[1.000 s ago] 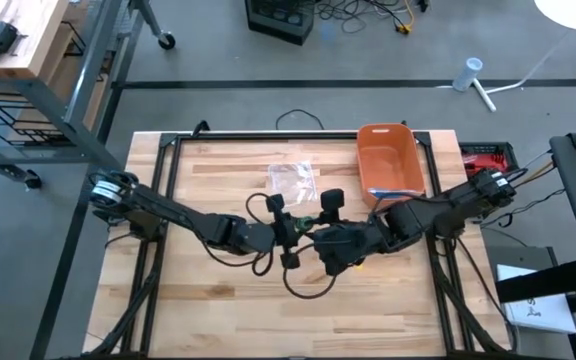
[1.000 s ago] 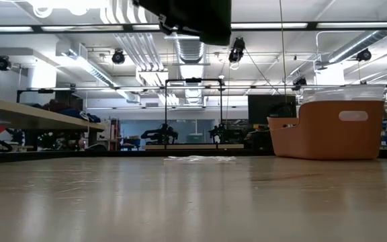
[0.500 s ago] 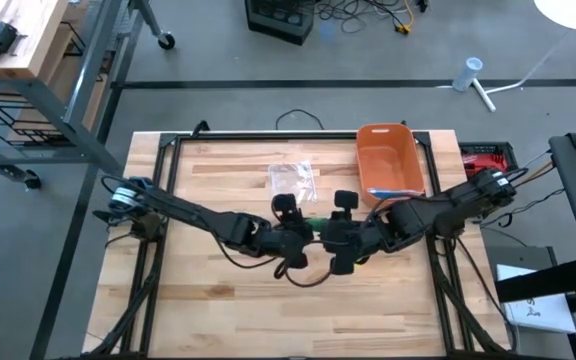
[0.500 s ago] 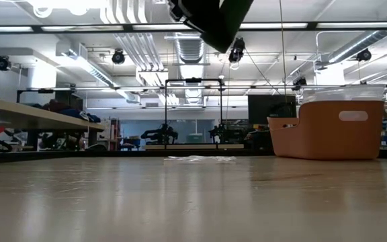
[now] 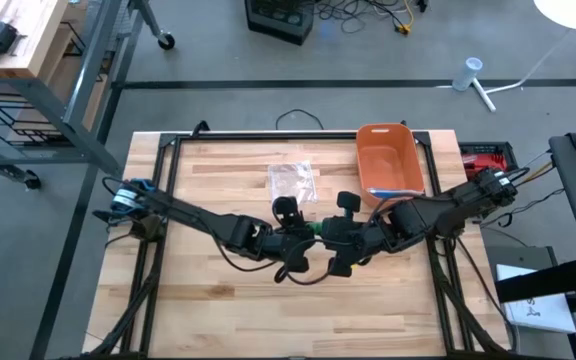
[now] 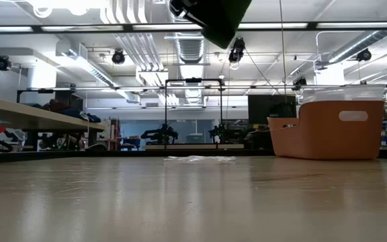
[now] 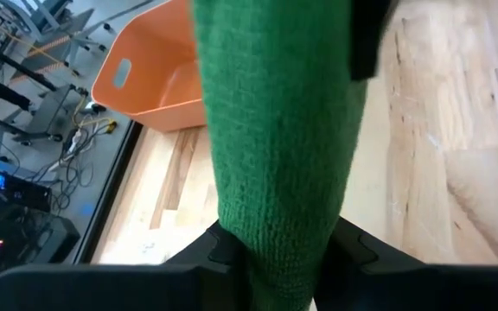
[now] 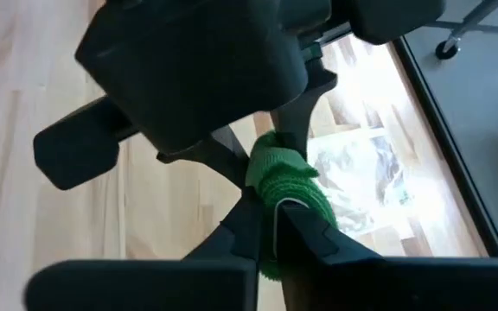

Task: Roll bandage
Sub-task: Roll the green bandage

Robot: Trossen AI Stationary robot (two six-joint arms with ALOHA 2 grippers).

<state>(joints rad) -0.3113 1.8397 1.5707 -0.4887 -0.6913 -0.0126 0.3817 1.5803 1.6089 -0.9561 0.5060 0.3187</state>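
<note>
The green bandage (image 5: 314, 227) hangs above the middle of the desk (image 5: 218, 320), just in front of the clear plastic bag (image 5: 292, 179) and nearer the front edge than the orange bin (image 5: 389, 160). Both arms meet on it: the left gripper (image 5: 303, 240) has its fingers (image 7: 232, 250) closed around one end, and the right gripper (image 5: 328, 238) has its fingers (image 8: 305, 226) pinched shut on the other (seen in both wrist views).
</note>
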